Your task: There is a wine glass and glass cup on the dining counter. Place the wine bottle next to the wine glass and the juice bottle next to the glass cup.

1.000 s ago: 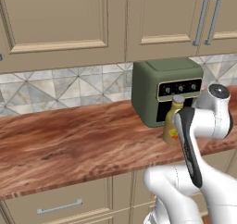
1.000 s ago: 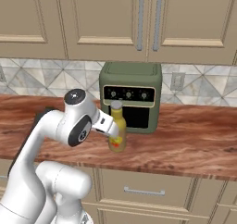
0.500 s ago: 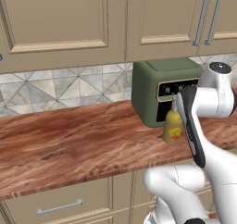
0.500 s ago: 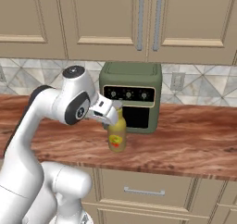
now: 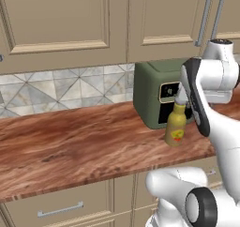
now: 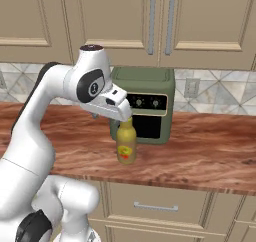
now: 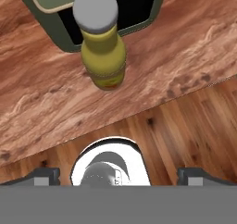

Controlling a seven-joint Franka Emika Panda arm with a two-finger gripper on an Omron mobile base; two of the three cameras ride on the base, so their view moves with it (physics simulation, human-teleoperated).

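Our gripper [image 7: 118, 174] is standing with its jaws wide apart and nothing between them; in the hand view its 2 dark fingertips [image 7: 44, 176] are showing at the lower left and lower right of the frame. In the right base view the gripper [image 6: 121, 117] is sitting at the frame's centre, just above the top of the juice bottle [image 6: 126, 142], though we cannot quite tell whether it is touching the cap. In the left base view the same hand is hanging at the right of the frame, partly hidden behind the white arm.

The juice bottle [image 7: 102, 49] is standing upright on a reddish-brown wood-grain counter [image 6: 210, 151], near its front edge. In the hand view we are looking down on its grey cap in the upper middle of the frame. The bottle [image 5: 176, 125] is standing just in front of a dull green countertop oven [image 5: 152, 97], whose dark door and 3 knobs are facing us. Beige wall cabinets [image 6: 200, 21] are filling the top of both base views, with grey patterned tiles [image 5: 56, 87] below them.
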